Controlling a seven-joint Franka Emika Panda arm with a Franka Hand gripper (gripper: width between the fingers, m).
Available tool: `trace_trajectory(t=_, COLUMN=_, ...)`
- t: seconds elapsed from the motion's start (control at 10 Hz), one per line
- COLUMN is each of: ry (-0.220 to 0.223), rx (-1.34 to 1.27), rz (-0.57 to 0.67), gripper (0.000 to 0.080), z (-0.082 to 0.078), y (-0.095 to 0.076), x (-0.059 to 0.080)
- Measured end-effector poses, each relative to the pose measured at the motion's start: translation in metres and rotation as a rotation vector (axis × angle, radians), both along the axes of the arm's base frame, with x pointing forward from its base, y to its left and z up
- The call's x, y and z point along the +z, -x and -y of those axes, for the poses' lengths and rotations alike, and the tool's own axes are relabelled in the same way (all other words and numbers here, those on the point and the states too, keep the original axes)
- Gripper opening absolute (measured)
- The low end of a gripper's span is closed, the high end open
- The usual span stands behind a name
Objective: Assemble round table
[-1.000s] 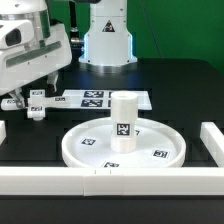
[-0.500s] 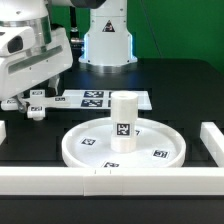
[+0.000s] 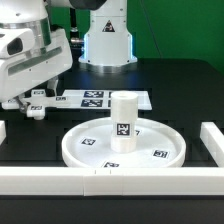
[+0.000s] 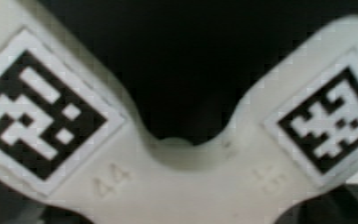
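Black surface (image 3: 185, 95) carries the round disc (image 3: 80, 152) with the leg (image 3: 122, 115) upright on its hub, awaiting the last part. My gripper (image 3: 27, 99) sits low over the cross-shaped foot (image 4: 179, 165) by the marker board (image 3: 100, 99), presumably to grasp it; its jaws are apart.

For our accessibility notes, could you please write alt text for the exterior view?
A short white plastic cylinder leg stands upright at the centre of a large white rimmed round disc. At the exterior view's left, the robot's claw hangs low beside the marker board.
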State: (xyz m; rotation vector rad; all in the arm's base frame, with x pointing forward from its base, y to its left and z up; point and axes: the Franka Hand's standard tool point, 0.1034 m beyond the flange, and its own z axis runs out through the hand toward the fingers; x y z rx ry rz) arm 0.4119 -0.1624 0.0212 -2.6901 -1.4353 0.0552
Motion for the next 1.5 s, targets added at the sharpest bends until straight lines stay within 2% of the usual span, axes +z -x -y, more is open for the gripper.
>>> trace_trajectory(t=0.1, ry=0.000, rx=0.000, rz=0.000, gripper=0.0450, z=0.000, y=0.000, x=0.000)
trace_trajectory(t=0.4, ry=0.000, rx=-0.003, rz=0.001, gripper=0.0450, z=0.000, y=-0.001, x=0.002)
trace_trajectory(t=0.5, ry=0.001, rx=-0.012, rz=0.009, gripper=0.0450, z=-0.002, y=-0.005, x=0.011)
trace_trajectory(t=0.6, ry=0.001, rx=-0.051, rz=0.014, gripper=0.0450, z=-0.007, y=-0.009, x=0.026)
trace_trajectory(t=0.8, ry=0.003, rx=-0.154, rz=0.015, gripper=0.0452, z=-0.038, y=-0.013, x=0.060)
trace_trajectory(t=0.9, ry=-0.004, rx=-0.206, rz=-0.018, gripper=0.0452, z=-0.063, y=-0.019, x=0.079)
trace_trajectory(t=1.0, ry=-0.016, rx=-0.263, rz=-0.082, gripper=0.0452, z=-0.090, y=-0.029, x=0.102)
trace_trajectory(t=1.1, ry=-0.013, rx=-0.314, rz=-0.074, gripper=0.0452, z=-0.114, y=-0.050, x=0.119)
trace_trajectory(t=1.2, ry=-0.014, rx=-0.294, rz=-0.052, gripper=0.0452, z=-0.133, y=-0.062, x=0.126)
trace_trajectory(t=1.3, ry=-0.015, rx=-0.269, rz=-0.062, gripper=0.0452, z=-0.126, y=-0.055, x=0.120)
trace_trajectory(t=1.5, ry=-0.014, rx=-0.281, rz=-0.067, gripper=0.0452, z=-0.124, y=-0.053, x=0.118)
